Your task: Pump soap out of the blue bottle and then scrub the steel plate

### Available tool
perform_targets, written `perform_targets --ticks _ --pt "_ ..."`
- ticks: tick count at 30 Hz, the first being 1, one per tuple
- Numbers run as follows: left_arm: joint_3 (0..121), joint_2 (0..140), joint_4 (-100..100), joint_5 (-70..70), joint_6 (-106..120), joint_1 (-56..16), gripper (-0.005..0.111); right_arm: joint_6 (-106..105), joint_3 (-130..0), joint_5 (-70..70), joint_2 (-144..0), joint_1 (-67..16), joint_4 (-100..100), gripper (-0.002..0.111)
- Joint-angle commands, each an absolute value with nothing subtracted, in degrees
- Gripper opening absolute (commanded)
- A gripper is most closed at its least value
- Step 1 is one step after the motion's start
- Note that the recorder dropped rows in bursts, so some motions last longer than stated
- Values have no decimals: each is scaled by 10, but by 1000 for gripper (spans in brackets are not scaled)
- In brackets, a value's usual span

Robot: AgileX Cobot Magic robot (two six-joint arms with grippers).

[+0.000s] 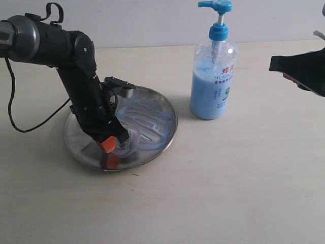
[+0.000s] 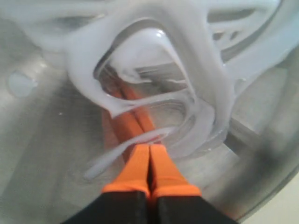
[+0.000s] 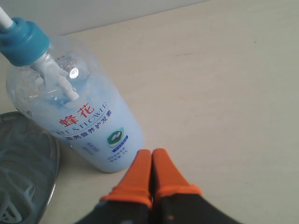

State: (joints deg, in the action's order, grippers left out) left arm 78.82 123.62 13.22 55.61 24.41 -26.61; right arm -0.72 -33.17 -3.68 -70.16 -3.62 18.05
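We scrub the steel plate (image 1: 81,146) with soap (image 1: 150,119), left gripper (image 2: 149,155) jaws pressed together, right gripper (image 3: 152,156) the same. Next we rub bare spots.

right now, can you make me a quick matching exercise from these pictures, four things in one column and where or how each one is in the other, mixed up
Column one:
1. bottle
2. plate
3. left pincer
4. right pincer

Column two:
a. shut, tips down in the soap
b. standing upright on the table, beside the plate
c. shut, away from the plate, holding nothing
d. shiny metal, smeared with pale blue streaks

Pairs: 1-b, 2-d, 3-a, 4-c
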Motion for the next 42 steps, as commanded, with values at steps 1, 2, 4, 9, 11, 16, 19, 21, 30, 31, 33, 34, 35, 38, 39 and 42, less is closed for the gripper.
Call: perform_targets --ticks 1,2,4,9,11,16,19,21,30,31,33,34,35,38,39,42 --pt "774 1259 91 524 237 -248 0 -8 -329 -33 -701 -34 181 0" --pt "774 1259 91 519 237 -246 0 -8 -329 -33 -701 -34 181 0" --pt "774 1259 91 510 237 -245 0 -8 -329 -31 -701 -34 181 0" --pt "775 1246 137 488 272 -245 0 -8 -329 -31 -701 -34 181 0" --pt "776 1235 155 474 287 -245 0 -8 -329 -31 -701 -34 181 0" --pt "787 1199 155 459 287 -245 0 -8 -329 -30 -701 -34 181 0" --pt "788 1177 153 456 287 -245 0 -8 -329 -30 -701 -34 181 0" --pt "788 1164 152 453 287 -245 0 -8 -329 -30 -701 -34 181 0" --pt "755 1119 152 433 285 -245 0 -8 -329 -32 -701 -34 181 0" --pt "745 1113 152 425 285 -245 0 -8 -329 -32 -701 -34 181 0" --pt "720 1095 153 412 283 -245 0 -8 -329 -32 -701 -34 181 0" --pt "710 1088 155 408 283 -245 0 -8 -329 -32 -701 -34 181 0" --pt "698 1078 159 401 281 -245 0 -8 -329 -32 -701 -34 181 0" --pt "668 1047 186 380 281 -245 0 -8 -329 -32 -701 -34 181 0" --pt "660 1037 196 374 281 -245 0 -8 -329 -32 -701 -34 181 0" --pt "639 1008 219 356 281 -245 0 -8 -329 -32 -701 -34 181 0"
